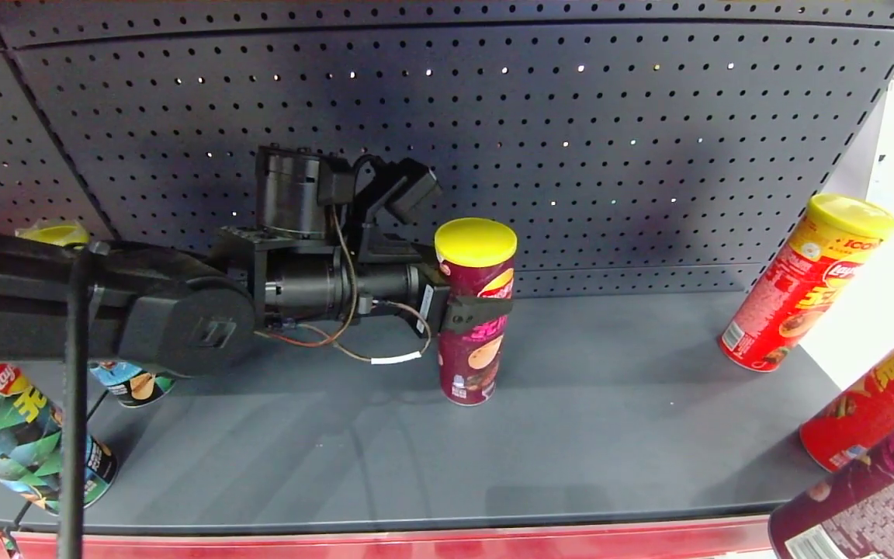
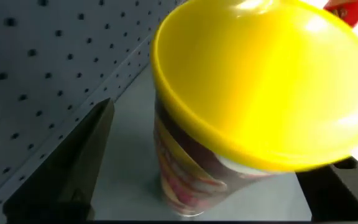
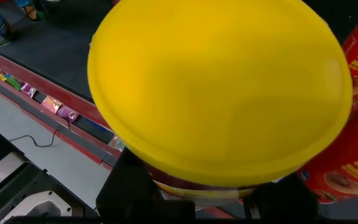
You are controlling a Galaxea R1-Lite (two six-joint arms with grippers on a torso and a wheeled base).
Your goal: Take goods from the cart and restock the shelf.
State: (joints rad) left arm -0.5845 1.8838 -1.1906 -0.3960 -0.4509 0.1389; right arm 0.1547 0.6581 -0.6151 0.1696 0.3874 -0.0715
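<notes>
In the head view, the left claw straddles a maroon cardboard crisp tube with a yellow plastic lid, which stands upright on the dark grey metal shelf. 2 red tubes stand farther right. In the left wrist view, a gap shows beside 1 finger, so that claw looks spread and this placement nearly done. In the right wrist view, the right claw pinches a second yellow-lidded tube, not yet shelved.

left arm stretched level, left gripper spread; right gripper clamps a can

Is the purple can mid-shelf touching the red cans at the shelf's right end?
Apart. The head view shows bare shelf between the purple can and the red cans.
</notes>
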